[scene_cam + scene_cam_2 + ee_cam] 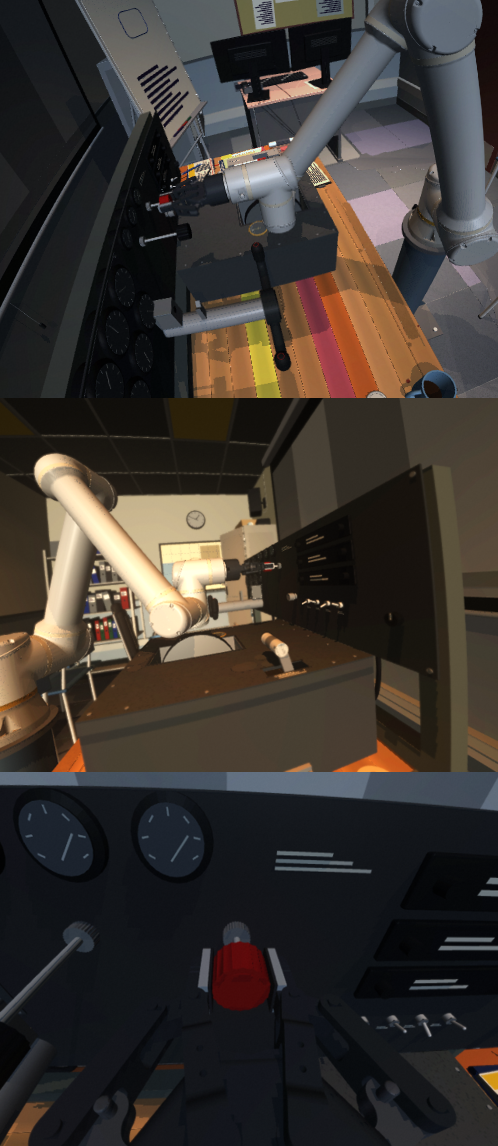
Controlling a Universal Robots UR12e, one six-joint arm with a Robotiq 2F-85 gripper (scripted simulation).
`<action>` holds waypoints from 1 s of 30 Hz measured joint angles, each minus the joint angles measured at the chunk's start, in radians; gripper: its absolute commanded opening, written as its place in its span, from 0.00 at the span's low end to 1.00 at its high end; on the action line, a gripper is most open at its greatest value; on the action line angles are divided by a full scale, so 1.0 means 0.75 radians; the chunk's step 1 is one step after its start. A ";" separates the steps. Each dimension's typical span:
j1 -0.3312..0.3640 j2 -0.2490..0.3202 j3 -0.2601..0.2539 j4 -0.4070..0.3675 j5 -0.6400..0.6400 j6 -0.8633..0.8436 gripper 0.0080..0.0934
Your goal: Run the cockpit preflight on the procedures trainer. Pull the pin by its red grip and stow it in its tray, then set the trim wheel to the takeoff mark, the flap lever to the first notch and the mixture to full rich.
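The trim wheel (pixel 201 641) is mostly sunk in its slot in the console top, only its rim showing. The red mixture knob (pixel 240 975) sits on a short rod close to the dark instrument panel, and my gripper (pixel 241 971) is clamped on it. A black knob (pixel 184 231) on a longer rod sticks out of the panel just below it. The flap lever (pixel 277 649), with a pale cylindrical handle, stands in its slot on the console top nearer the second side camera. The pin and its tray I cannot make out.
The instrument panel (pixel 354 571) stands behind the work, with round gauges, radio stacks and a row of toggle switches (pixel 324 604). A grey yoke tube (pixel 220 316) juts from the panel over the bench. A blue mug (pixel 435 386) sits at the bench's near corner.
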 measured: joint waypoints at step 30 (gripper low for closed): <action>0.000 0.000 0.000 0.000 0.000 0.000 0.44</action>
